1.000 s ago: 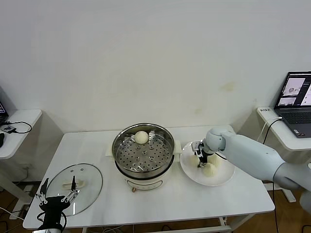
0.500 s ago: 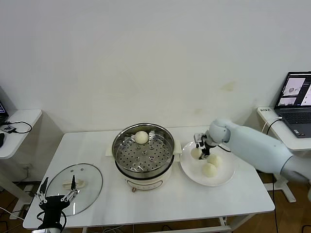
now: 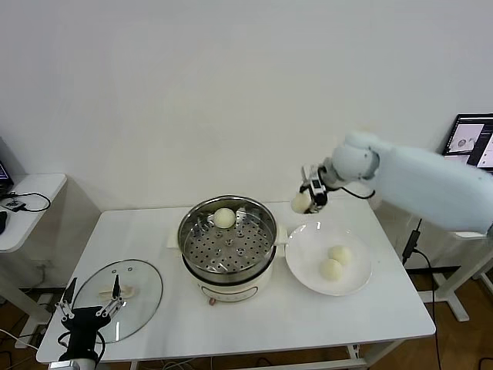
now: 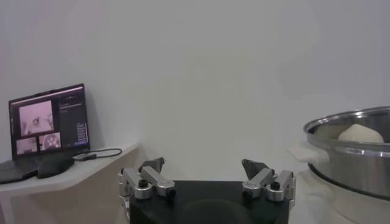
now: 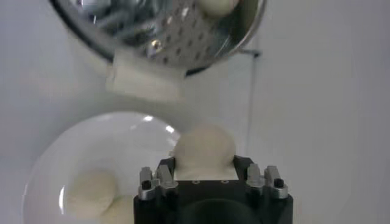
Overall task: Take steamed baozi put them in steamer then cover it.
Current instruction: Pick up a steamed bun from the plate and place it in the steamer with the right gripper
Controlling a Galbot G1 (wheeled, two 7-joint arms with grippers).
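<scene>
The right end effector [image 3: 311,196] hangs above the gap between steamer [image 3: 228,238] and white plate [image 3: 329,262], its fingers closed around one steamed baozi [image 3: 300,203]. One bun [image 3: 224,218] already sits on the perforated tray; two [image 3: 334,262] remain on the plate. Good practice would be to carry the bun over a bare tray area and lower before releasing. The left end effector [image 3: 86,312], fingers spread and empty, waits at the desk's near edge beside the cover [image 3: 117,289].
</scene>
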